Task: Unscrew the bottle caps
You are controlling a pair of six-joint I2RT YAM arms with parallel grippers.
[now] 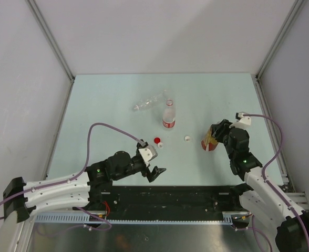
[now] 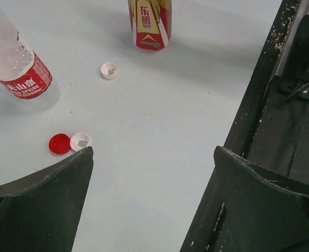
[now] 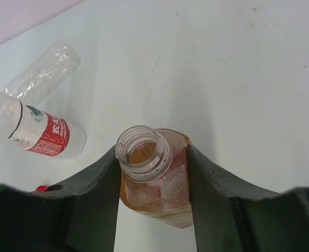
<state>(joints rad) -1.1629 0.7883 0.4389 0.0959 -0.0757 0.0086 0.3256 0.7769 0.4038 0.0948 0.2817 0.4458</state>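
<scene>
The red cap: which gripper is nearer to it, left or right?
Left. The open left gripper is close beside the red cap; the right gripper is farther off, gripping the amber bottle.

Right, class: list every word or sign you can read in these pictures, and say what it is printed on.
"东鹏": on the amber bottle, red-and-gold label.
"夫山泉", start cut off: on the red-label bottle, white on its red band.
Smaller print on both labels: too small to read.
Right wrist view: the red band's characters are blurred.
</scene>
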